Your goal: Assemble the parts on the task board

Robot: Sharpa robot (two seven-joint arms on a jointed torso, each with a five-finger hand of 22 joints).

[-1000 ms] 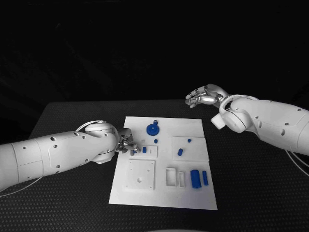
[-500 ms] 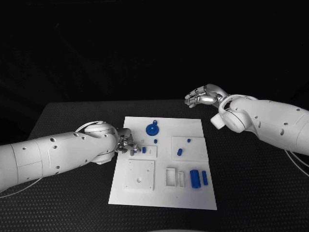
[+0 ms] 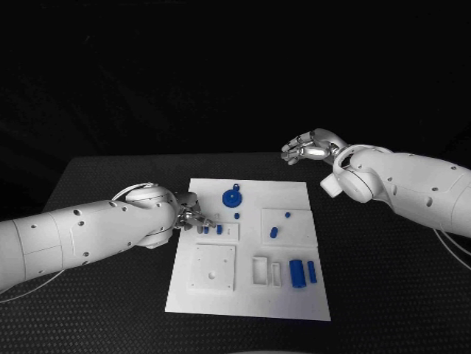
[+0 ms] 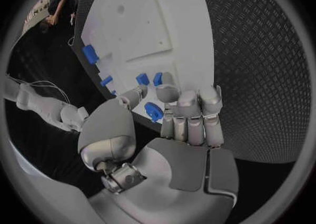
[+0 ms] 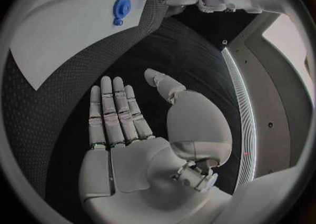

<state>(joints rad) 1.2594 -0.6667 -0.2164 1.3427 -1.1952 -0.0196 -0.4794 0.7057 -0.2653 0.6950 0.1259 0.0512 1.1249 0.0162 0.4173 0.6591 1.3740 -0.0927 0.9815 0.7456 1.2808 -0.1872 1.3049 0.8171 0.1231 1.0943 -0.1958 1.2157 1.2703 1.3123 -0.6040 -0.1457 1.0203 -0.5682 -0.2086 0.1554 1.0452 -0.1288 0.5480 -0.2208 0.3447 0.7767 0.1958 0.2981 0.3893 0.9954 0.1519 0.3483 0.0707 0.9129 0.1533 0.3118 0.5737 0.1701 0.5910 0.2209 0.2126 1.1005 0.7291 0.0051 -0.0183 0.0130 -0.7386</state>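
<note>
Head view is showing the white task board (image 3: 251, 247) lying in the middle of the black table (image 3: 394, 280), and everything else is being placed against that board. A blue disc-shaped part (image 3: 233, 197) is sitting near the board's far edge, with a tiny blue piece (image 3: 237, 215) just on the near side of it. Two small blue parts (image 3: 211, 229) are standing side by side close to the board's left edge, two more (image 3: 281, 223) are sitting near the middle right, and a pair of longer blue parts (image 3: 303, 272) is lying near the right edge, beside a narrow rectangular recess (image 3: 262, 270). A raised square plate (image 3: 212, 266) is occupying the board's near left area. No writing can be read anywhere on the board. The left hand (image 3: 189, 219) is reaching in over the board's left edge, right beside the two small blue parts; in the left wrist view its fingers (image 4: 191, 113) are curled and close together with the thumb bent toward them, blue parts showing just past the fingertips, and whether it is holding any of them cannot be told. The right hand (image 3: 312, 146) is hovering beyond the board's far right corner, off the board; the right wrist view is showing its palm flat, fingers (image 5: 113, 113) extended and the thumb spread aside, holding nothing.
</note>
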